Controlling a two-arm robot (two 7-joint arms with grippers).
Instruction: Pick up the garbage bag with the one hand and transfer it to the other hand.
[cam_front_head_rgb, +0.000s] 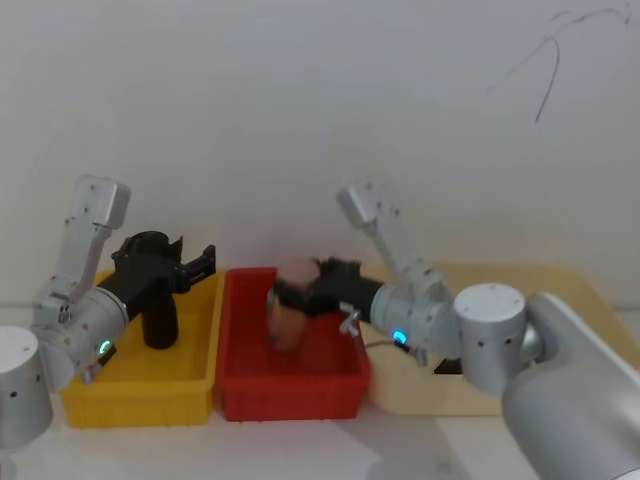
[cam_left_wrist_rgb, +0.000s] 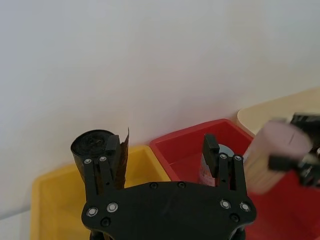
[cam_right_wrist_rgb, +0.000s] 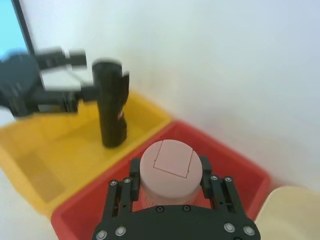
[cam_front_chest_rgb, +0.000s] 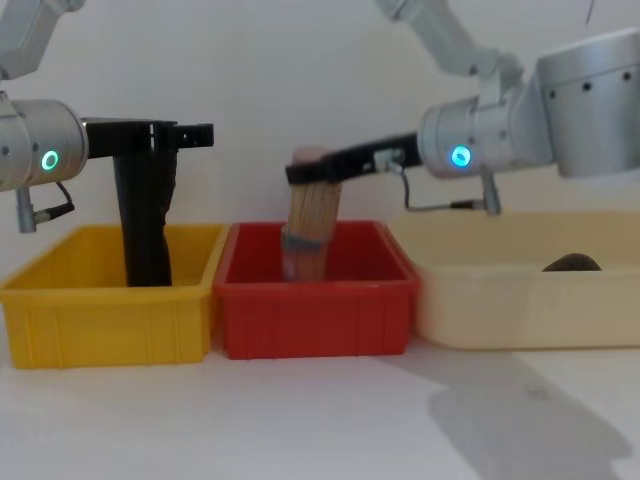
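The garbage bag stands upright in the yellow bin, its base apparently resting on the bin floor. The left gripper is beside its top, fingers spread, one touching; no grasp confirmed. Pickup and handover are outstanding. The right gripper is clamped on a pink bottle over the red bin, so occupied; the bag's label is barely legible

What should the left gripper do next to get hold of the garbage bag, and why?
Probably shift sideways until the garbage bag is centred. The left gripper is open, and the upright bag in the yellow bin stands at one finger, not between both.
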